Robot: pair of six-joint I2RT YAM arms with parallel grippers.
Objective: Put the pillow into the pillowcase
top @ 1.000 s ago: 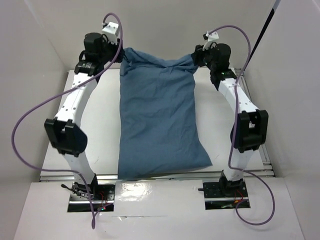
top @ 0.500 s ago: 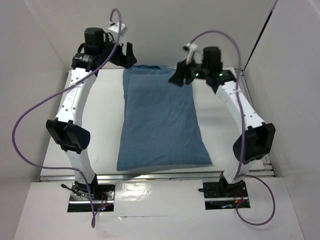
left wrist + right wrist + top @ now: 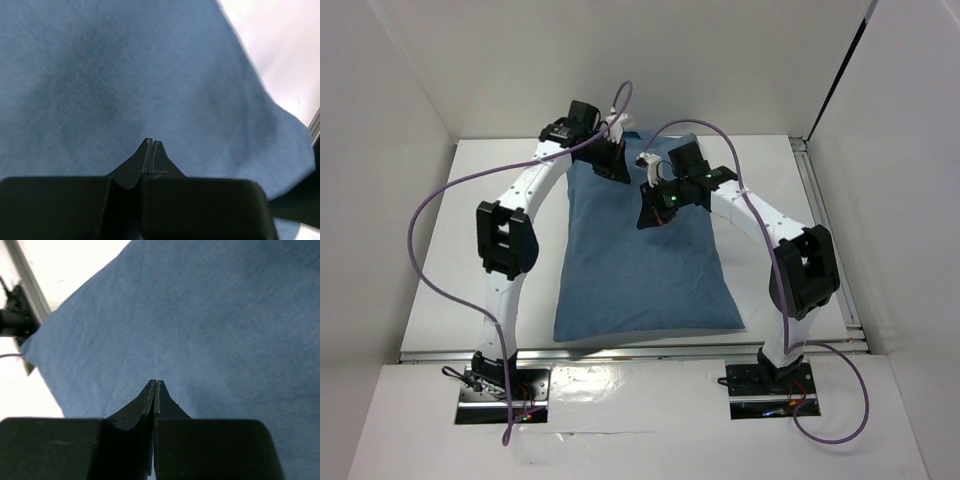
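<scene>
On the white table [image 3: 760, 160], between the two arms, the pillowcase [image 3: 640, 265] is seen lying flat and filled out, its near end at the front edge. Over its far half the left gripper [image 3: 617, 170] and the right gripper [image 3: 652, 212] are held near each other — both with jaws pressed tight, nothing pinched between them. Contact of the tips with the blue cloth cannot be judged.

Lab robot cell: plain white walls [image 3: 720, 60], white table [image 3: 770, 160].
</scene>
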